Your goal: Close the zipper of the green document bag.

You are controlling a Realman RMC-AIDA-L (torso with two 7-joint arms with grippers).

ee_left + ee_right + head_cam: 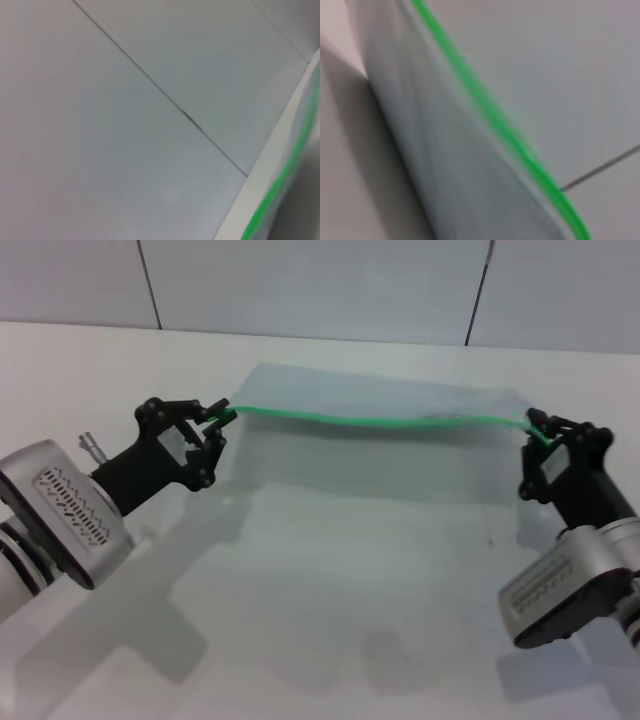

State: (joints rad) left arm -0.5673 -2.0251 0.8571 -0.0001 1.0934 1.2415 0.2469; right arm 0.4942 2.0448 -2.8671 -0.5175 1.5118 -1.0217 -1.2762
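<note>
Now holding the green document bag (380, 455) lifted by its top edge above the white table (320, 590), stretched between two arms. Left gripper (222, 418) clamped on the left end of the zipper (380, 423), fingers together on the green strip. Right gripper (537, 430) pinched shut on the right end of the same strip, near the pouch's corner. Green line sagging slightly across the span, not drawn fully taut. Slider tab not made out anywhere along it, possibly hidden under one set of fingers; cannot tell how much of the track is already sealed. Wrist views showing only the green strip (490, 110) against the pale pouch and, from the left, the same strip (285, 185) beside the tiled wall (125, 100); no fingers visible in either. Likely risks from here: pulling the ends apart too hard and slipping off the thin strip, dropping one corner; dragging one end without a firm counter-hold, so the pouch bunches and the track jams; gripping strip rather than tab, so nothing travels along the track at all.
</note>
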